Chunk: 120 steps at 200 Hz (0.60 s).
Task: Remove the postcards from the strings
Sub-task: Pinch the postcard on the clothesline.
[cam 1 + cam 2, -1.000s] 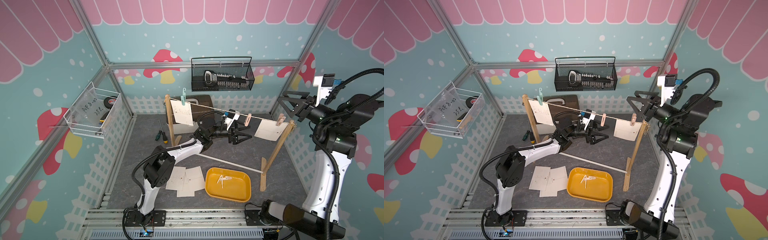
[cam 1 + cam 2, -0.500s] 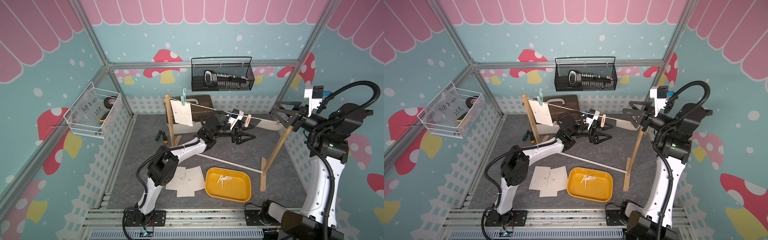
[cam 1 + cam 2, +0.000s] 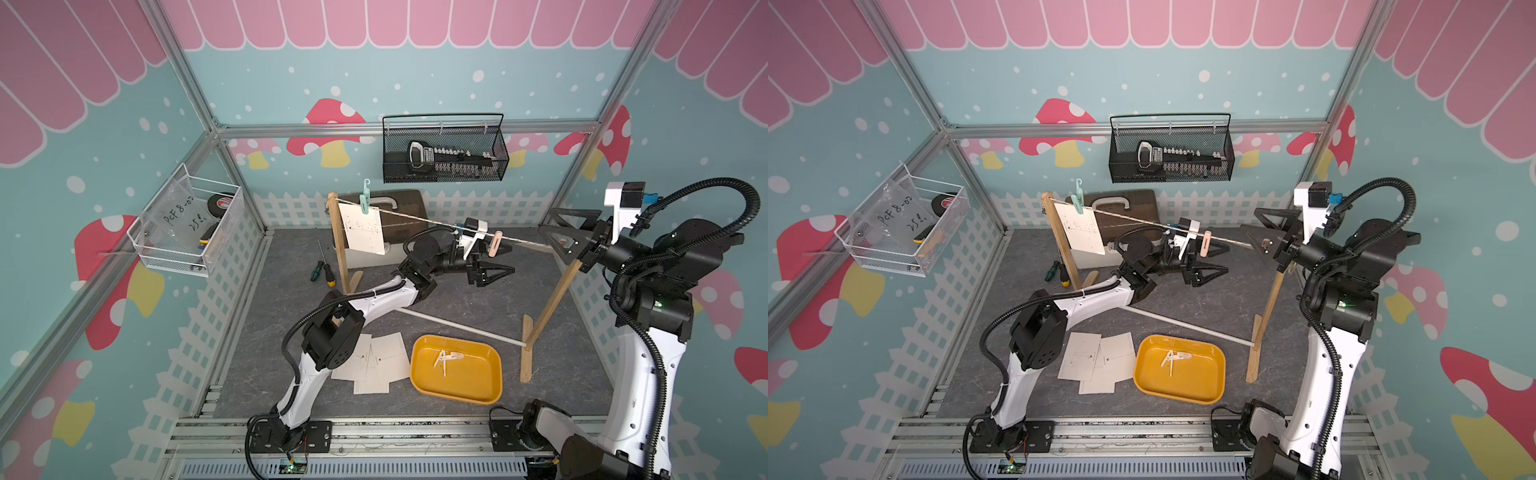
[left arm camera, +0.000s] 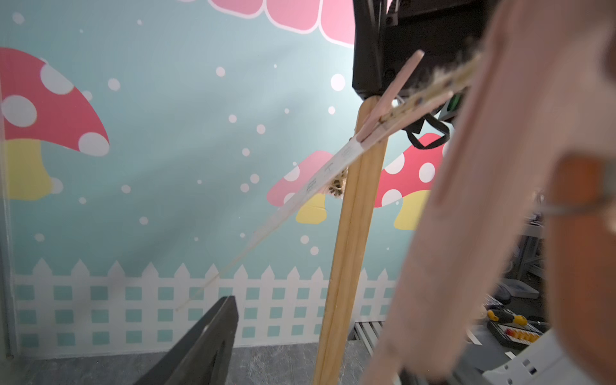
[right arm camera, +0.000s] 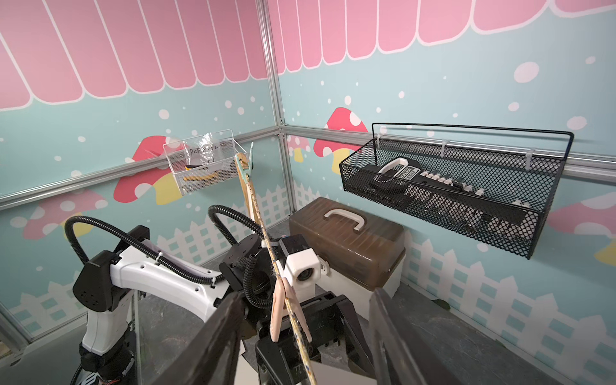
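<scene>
Right gripper [image 3: 557,235] now at right end of string [image 3: 415,217], tipping pinned postcard [image 4: 316,180] up; jaws parted, nothing gripped. Left gripper [image 3: 509,259] jaws released. Two still pinned.

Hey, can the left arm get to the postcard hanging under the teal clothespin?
Probably yes: nothing blocks the postcard, but the open left gripper faces away, by the pink clothespin, and must turn toward it.
</scene>
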Motion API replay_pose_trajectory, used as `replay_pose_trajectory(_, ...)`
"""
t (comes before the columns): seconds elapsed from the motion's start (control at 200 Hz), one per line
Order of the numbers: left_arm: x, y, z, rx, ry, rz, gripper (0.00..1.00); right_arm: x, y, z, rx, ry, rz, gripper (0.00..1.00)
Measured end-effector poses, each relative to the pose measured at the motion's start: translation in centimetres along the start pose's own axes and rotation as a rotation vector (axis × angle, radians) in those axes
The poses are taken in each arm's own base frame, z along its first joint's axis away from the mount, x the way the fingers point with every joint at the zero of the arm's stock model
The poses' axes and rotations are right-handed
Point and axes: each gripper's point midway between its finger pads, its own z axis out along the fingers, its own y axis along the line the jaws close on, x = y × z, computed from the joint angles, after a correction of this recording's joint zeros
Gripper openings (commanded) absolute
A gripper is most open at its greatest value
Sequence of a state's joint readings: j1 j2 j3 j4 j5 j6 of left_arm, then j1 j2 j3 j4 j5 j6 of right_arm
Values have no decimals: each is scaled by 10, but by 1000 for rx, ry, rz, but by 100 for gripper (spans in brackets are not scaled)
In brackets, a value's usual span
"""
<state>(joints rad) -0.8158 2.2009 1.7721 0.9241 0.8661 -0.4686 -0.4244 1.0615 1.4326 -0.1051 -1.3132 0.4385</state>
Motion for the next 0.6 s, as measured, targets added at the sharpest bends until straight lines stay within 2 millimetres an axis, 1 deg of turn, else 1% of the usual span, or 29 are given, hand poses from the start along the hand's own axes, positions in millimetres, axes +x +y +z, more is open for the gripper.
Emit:
replay_pose_trajectory(0.14, -7, 2, -1, -13, -42, 39, 76, -4, -10, 0, 68, -21, 0, 58)
replay_pose_trajectory(0.22, -8, 3, -2, -19, -59, 54, 77, -6, -16, 0, 108, -33, 4, 60)
replay_pose_trajectory(0.29, -5, 6, -2, -25, -64, 59, 77, -7, -17, 1, 133, -43, -11, 62)
replay_pose_trajectory(0.38, 3, 11, -3, -34, -59, 61, 77, -11, -9, 1, 144, -52, -56, 63)
replay_pose_trajectory(0.51, 15, 17, -3, -40, -46, 57, 77, -18, 13, 3, 118, -49, -133, 64)
replay_pose_trajectory(0.6, 19, 20, -3, -41, -43, 60, 77, -22, 19, 1, 131, -47, -172, 64)
